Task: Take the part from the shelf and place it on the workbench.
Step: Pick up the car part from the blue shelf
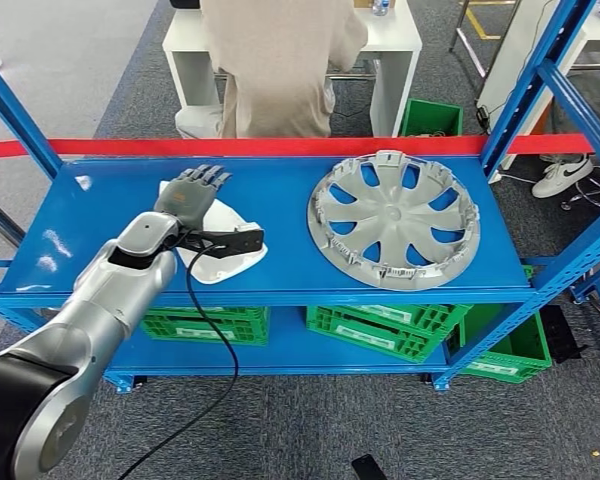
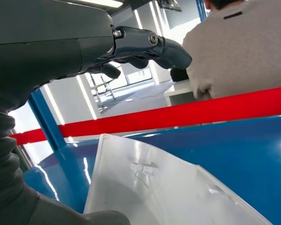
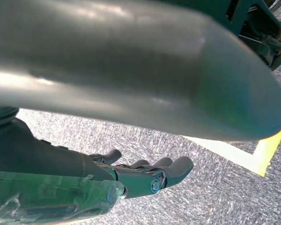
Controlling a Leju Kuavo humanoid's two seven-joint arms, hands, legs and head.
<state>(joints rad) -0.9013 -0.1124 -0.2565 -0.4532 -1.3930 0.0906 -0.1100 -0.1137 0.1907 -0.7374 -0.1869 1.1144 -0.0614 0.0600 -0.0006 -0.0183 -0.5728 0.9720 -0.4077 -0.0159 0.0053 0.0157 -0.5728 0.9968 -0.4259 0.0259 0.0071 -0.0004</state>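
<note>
The white part (image 1: 229, 240) lay on the blue shelf (image 1: 297, 270), directly beneath the left robot hand (image 1: 187, 195), whose fingers were spread above it, apparently not yet clasping.

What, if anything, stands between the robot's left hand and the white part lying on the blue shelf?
Nothing visible does. The left hand is over the white part on the blue shelf, fingers extended above its surface. The wheel cover lies well off to the side.
</note>
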